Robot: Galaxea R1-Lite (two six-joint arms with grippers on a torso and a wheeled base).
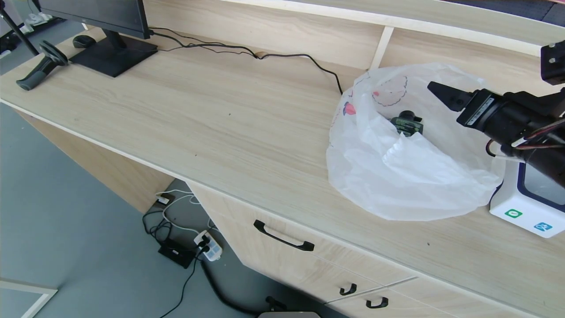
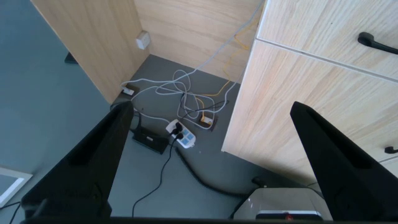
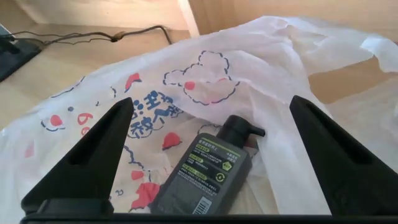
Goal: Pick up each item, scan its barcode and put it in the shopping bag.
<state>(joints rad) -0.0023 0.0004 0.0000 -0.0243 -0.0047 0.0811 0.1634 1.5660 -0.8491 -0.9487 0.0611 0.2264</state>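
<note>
Your right tool [image 3: 211, 102] hangs released, jaws spread, over the open shopping bag [image 1: 410, 185]. The dark pump bottle [image 3: 202, 171] lies inside, seemingly loose. Lift straight up, clear of the thin plastic. Left of the bag the surface [image 1: 220, 119] offers room. A white device [image 1: 525, 216] crowds its right side, and a back panel [image 1: 287, 31] rises beyond.

A thin, see-through white shopping bag [image 1: 410, 181], printed with red and blue cartoon shapes, lies crumpled and open on a wooden counter [image 1: 220, 123]. Inside it a dark pump bottle [image 3: 202, 171] lies on its back, label and barcode facing up, with its pump head seemingly pointing toward the counter's back wall.
</note>
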